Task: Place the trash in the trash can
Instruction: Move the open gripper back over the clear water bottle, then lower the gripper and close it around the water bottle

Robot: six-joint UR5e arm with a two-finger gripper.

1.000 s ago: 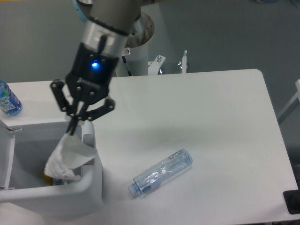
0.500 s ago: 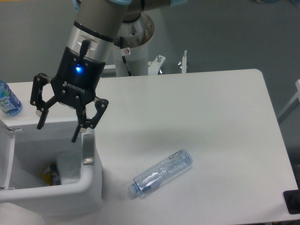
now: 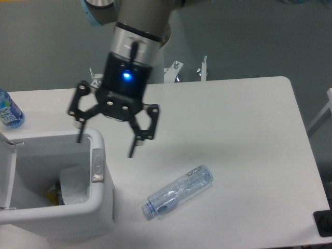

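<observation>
**Bottle left on the table: roll and slip are the main risks**

The gripper point(image 3: 106, 140) is seen left of centre, fingers spread wide and holding nothing, hung over the right rim of the bin point(image 3: 98, 207) at lower left. A pale crumpled item, hard to identify, lies inside the bin; whether it is the cup cannot be told. The bottle point(image 3: 179, 191) lies on its side on the table point(image 3: 233, 129), lower centre of the frame, well apart from the bin's right wall and pointing down toward the left.

Trouble is most likely to come from the bottle itself. Being round and probably light, it could be nudged into a roll if one finger is brought down first, and it might be pushed out of the fingers' span. Thin clear plastic may also be crushed or squirted sideways if it is closed on near its tapered neck rather than across the body. On the way back, the bin rim or its grey latch point(image 3: 96, 166) could be struck if the load is carried low, and a long bottle held off-centre might catch the rim and fall outside.

A labelled bottle point(image 3: 9, 110) at the far left edge could be mistaken for trash.
</observation>
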